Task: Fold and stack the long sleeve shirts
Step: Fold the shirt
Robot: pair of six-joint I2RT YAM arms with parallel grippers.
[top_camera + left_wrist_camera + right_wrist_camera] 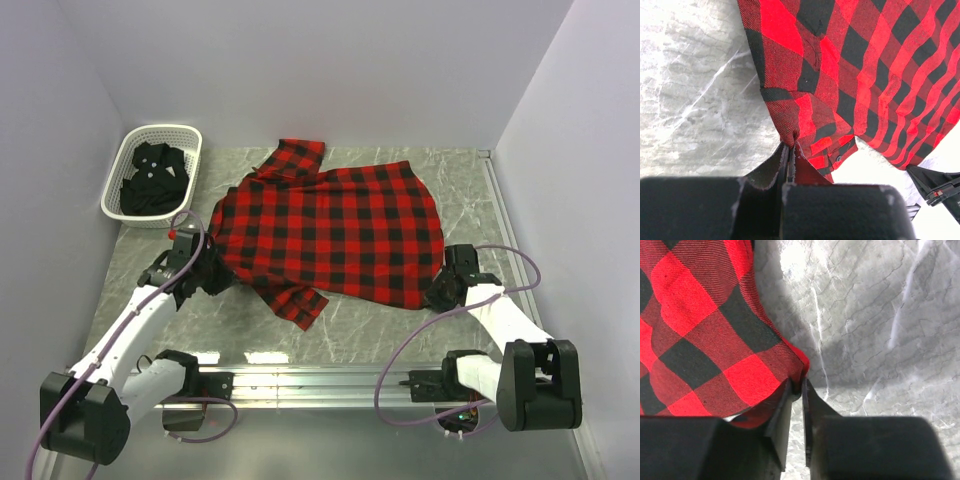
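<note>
Pinching the flannel shirt (340,225) at opposite edges, my left gripper (791,149) and right gripper (799,386) are both clamped narrow on its cloth. It lies spread across the table (470,195); the black shirt (150,180) sits in the basket (192,140).

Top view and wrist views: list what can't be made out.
- Top view: sleeves and collar of the black shirt, lost in dark folds inside the basket.
- Right wrist: whether the right gripper pinches the corner of the red flannel shirt; its fingers hide the contact.
- Left wrist: most of that shirt, cut off by the frame.
</note>
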